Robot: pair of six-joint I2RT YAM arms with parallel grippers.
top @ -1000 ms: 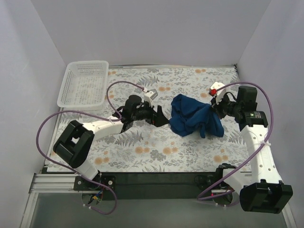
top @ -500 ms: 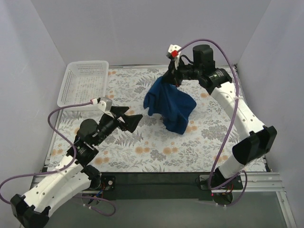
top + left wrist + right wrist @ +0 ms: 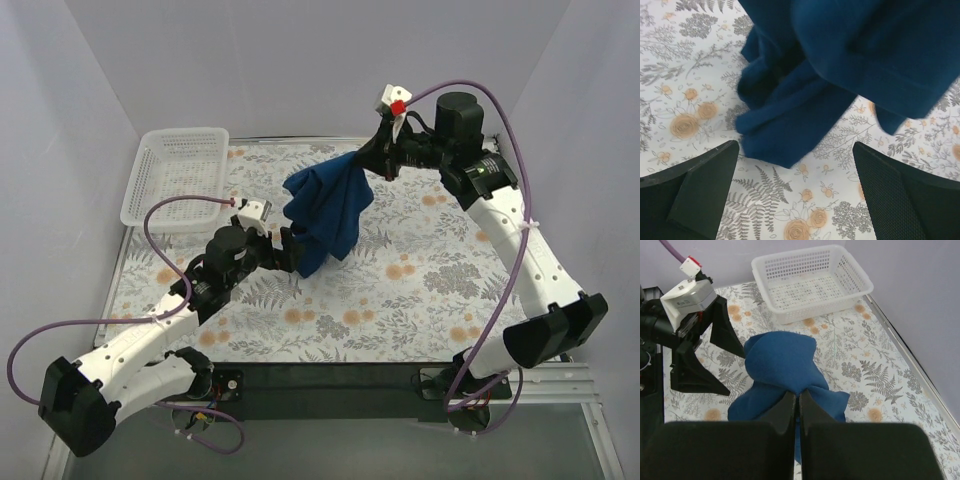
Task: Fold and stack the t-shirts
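Observation:
A dark navy t-shirt [image 3: 325,205] hangs bunched above the floral table cover. My right gripper [image 3: 375,160] holds it up at the back middle. In the right wrist view the right gripper [image 3: 797,402] is shut on a pinch of the t-shirt [image 3: 782,365], and the cloth drapes below it. My left gripper [image 3: 287,251] is open just left of the shirt's lower tip. In the left wrist view its black fingers [image 3: 695,195] stand wide apart over the cover, and the t-shirt's [image 3: 840,65] hanging folds lie just ahead of them, not between them. No chest graphic shows.
A white lattice basket [image 3: 175,178] stands empty at the back left corner and also shows in the right wrist view as the basket [image 3: 810,282]. The floral cover [image 3: 400,290] spreads over the table, with pale walls on three sides.
My right gripper has carried the hanging shirt a little left and higher than half a second ago. My left arm has swung in toward the shirt's lower tip with its jaws opening wider.

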